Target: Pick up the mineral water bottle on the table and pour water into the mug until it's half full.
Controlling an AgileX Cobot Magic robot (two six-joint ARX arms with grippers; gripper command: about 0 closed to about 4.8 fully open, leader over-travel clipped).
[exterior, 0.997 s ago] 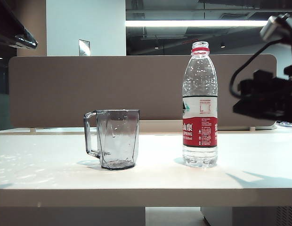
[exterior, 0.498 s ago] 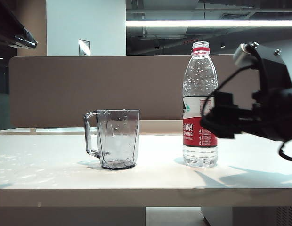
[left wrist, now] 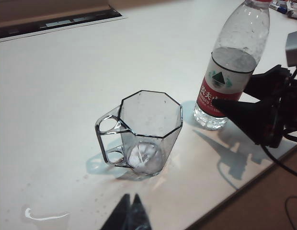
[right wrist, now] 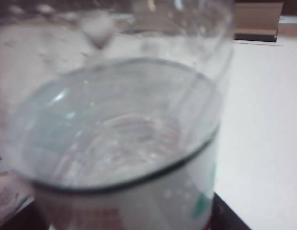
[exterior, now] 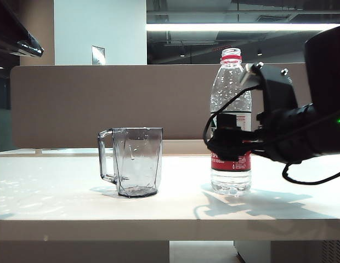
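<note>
Mineral water bottle (exterior: pixel 231 123) is standing upright and uncapped on the desk (exterior: pixel 60 203), well to the right of the mug (exterior: pixel 136 161) in the exterior view. My right hand (exterior: pixel 229 143) is sitting level at the label, its jaws spread with the bottle between them, not yet clamping as far as I can judge. The mug looks empty.

From my left wrist, the mug (left wrist: pixel 146 132) is showing a dry-looking bottom, and the bottle (left wrist: pixel 231 62) is standing beyond it with my right hand (left wrist: pixel 234 108) reaching in at its label. My left hand (left wrist: pixel 130 213) is hovering above the desk's (left wrist: pixel 52 96) near edge, fingertips pressed together, holding nothing.

From my right wrist, the bottle (right wrist: pixel 124 134) is filling the blurred picture, with its water (right wrist: pixel 110 139) line visible; the fingers are barely showing.

Judging by this, only the approach is done; gripping, lifting and pouring remain.
</note>
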